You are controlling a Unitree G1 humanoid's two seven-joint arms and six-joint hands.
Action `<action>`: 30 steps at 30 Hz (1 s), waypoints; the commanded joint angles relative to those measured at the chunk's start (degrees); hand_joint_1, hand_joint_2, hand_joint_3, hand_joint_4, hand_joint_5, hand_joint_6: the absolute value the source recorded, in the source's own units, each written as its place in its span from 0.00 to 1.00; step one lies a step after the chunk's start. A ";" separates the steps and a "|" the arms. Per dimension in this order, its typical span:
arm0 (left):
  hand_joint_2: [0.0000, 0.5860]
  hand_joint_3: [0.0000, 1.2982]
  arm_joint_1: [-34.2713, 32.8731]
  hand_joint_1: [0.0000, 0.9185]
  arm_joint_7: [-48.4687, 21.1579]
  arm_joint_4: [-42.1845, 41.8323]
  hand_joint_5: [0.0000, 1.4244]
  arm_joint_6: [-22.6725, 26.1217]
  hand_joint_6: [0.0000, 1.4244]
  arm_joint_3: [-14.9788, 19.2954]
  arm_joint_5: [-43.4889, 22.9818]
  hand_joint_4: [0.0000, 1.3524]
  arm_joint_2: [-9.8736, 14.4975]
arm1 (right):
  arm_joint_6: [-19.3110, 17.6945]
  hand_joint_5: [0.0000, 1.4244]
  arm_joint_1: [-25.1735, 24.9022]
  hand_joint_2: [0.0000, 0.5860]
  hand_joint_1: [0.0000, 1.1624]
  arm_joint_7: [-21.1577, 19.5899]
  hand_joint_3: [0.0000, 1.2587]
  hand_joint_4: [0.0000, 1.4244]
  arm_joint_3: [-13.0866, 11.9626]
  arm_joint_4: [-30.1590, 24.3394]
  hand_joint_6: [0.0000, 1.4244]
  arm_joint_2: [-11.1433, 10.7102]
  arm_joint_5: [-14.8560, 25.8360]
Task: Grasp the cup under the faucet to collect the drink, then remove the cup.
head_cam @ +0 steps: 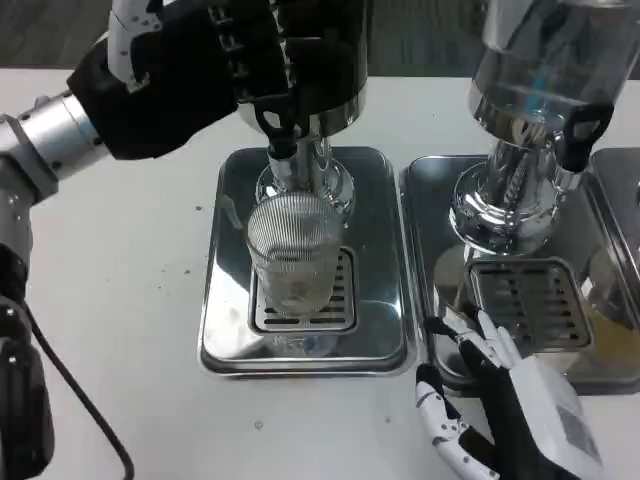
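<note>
Fingers (pixel 470 335) of the robot's right hand (pixel 505 405) lie spread and hold nothing at the near right of the white table (pixel 120 330), their tips touching or just over the near left corner of the right-hand steel drip tray (pixel 425 200). Just left of that hand, the left-hand drip tray (pixel 225 330) carries the ribbed clear glass cup (pixel 295 250), upright on the slotted grate (pixel 345 290) and directly beneath the black faucet (pixel 283 135) of the left drink dispenser (pixel 320 60).

Whether any drink has reached the glass cannot be told; it looks clear. By that reading, placement under the spout is done, while filling and removal remain.

Farther back, the left hand (pixel 190 60) is raised against the left dispenser's upper body beside the faucet, seemingly at the tap; whether its fingers press or grip anything cannot be told from this angle. At the far right stands the second dispenser (pixel 545 70) over its own grate (pixel 530 305).

Room is tight: raised tray rims ring the cup, the chrome column (pixel 330 180) stands just behind it, and the faucet hangs close over its mouth. Open table lies to the near side and left, likely the easiest way out. A black cable (pixel 85 410) trails along the near left edge.
</note>
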 commanded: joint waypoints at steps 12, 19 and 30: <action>0.04 0.22 -0.84 0.00 0.82 2.55 0.20 -3.70 0.10 -0.62 3.68 0.17 -2.43 | 1.17 0.00 2.56 0.87 0.22 -0.45 0.18 0.02 0.45 -2.01 0.06 0.71 0.46; 0.06 0.20 -0.28 0.00 0.56 2.27 0.17 -5.80 0.10 -1.31 5.71 0.15 -3.10 | 1.61 0.00 3.09 0.87 0.22 -0.49 0.18 0.02 0.62 -2.16 0.06 1.21 1.08; 0.05 0.20 1.41 0.00 1.17 1.82 0.16 -11.41 0.08 -3.68 8.72 0.14 -3.00 | 1.98 0.00 3.03 0.87 0.21 0.10 0.18 0.02 0.54 -2.22 0.07 0.92 2.37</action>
